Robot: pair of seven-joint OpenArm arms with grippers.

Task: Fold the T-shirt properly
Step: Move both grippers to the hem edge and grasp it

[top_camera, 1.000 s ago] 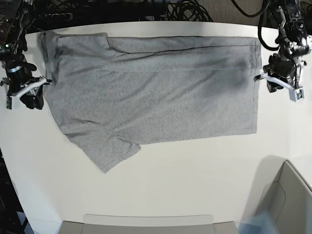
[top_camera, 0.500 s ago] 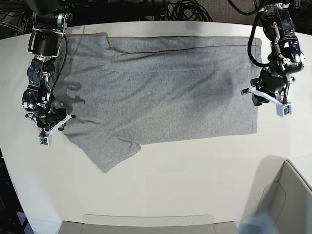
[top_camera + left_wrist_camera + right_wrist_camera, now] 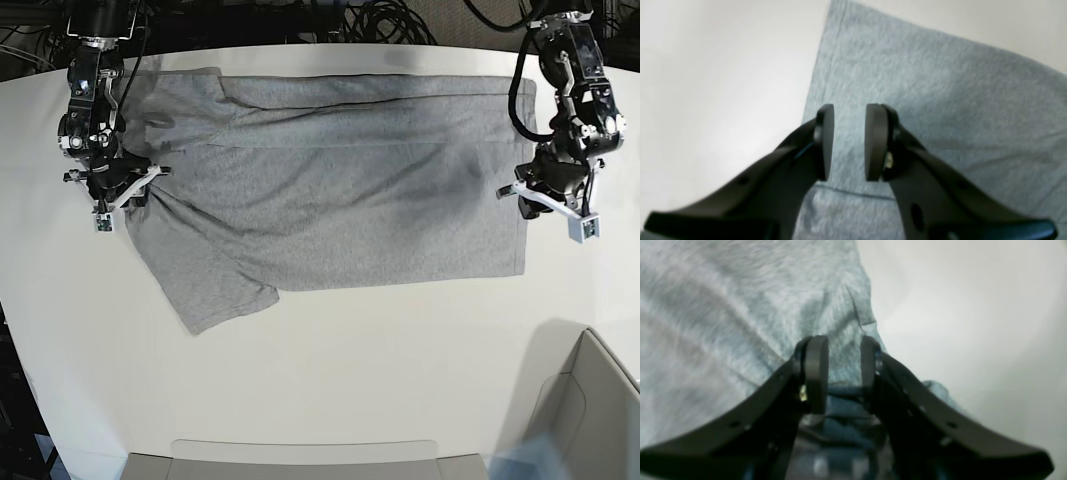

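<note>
Both grippers, left gripper [image 3: 849,143] and right gripper [image 3: 843,373], apart over the T-shirt [image 3: 330,190] edges, holding nothing: could pinch only table [image 3: 350,380], or bunch the cloth.

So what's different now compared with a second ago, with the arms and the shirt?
The right end effector swung from beside the table's edge onto the T-shirt, down its shoulder side, then back up, and the lower sleeve shifted with it. The left end effector slid from off the hem edge to just over it. Both stand open with nothing visibly pinched. The shirt's body, the table and the grey bin stayed put.
</note>
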